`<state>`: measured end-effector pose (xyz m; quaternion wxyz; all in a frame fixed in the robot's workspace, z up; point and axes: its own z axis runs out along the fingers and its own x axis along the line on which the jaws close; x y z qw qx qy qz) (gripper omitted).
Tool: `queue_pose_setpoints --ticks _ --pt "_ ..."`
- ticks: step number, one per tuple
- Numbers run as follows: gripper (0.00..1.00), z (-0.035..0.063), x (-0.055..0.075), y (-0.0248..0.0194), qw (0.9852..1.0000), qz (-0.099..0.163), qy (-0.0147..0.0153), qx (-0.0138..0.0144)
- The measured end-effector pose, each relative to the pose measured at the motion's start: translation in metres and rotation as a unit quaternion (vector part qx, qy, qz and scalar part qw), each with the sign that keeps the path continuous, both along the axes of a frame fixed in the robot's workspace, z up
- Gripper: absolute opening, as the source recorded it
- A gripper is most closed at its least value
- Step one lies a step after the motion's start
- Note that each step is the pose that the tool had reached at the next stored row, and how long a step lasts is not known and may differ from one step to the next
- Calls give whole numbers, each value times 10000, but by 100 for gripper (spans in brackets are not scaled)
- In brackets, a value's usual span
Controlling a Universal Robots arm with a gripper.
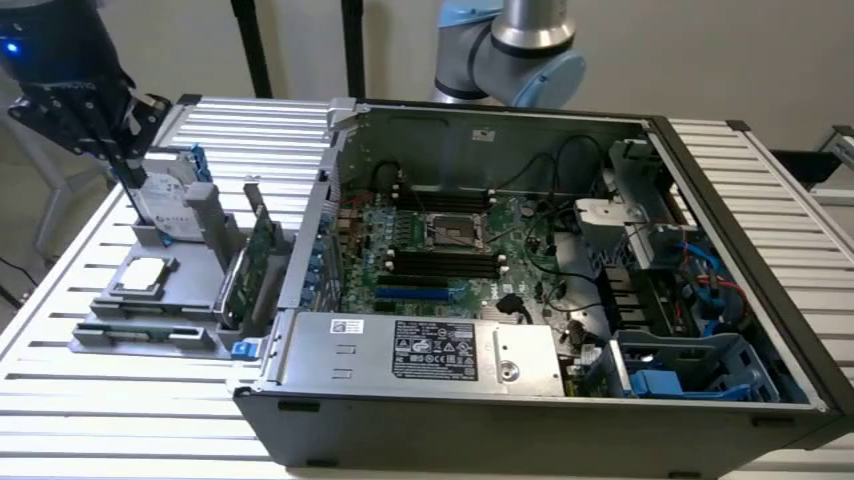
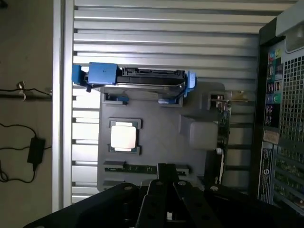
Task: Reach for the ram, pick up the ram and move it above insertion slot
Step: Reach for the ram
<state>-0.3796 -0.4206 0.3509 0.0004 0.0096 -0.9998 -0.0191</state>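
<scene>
Wrist view: my gripper (image 2: pixel 167 172), jaws seemingly closed and empty, hangs above the tray (image 2: pixel 161 140) holding the ram (image 2: pixel 142 168); descending so, I would strike it.

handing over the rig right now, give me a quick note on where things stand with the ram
The claw is up above the gray tray, clear of the ram.
The ram stands upright in the tray, along the edge nearest the exterior camera, next to the CPU.
Done: nothing lifted yet.
Left: the ram is not yet gripped, nor above the motherboard's black slots.
</scene>
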Motion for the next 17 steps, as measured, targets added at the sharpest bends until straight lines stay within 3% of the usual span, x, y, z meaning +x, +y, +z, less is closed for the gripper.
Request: queue_pose_setpoints --ticks 7,17 --pt "11 0 -100 -246 10000 0 0 0" --pt "11 2 -259 -537 10000 0 0 -1"
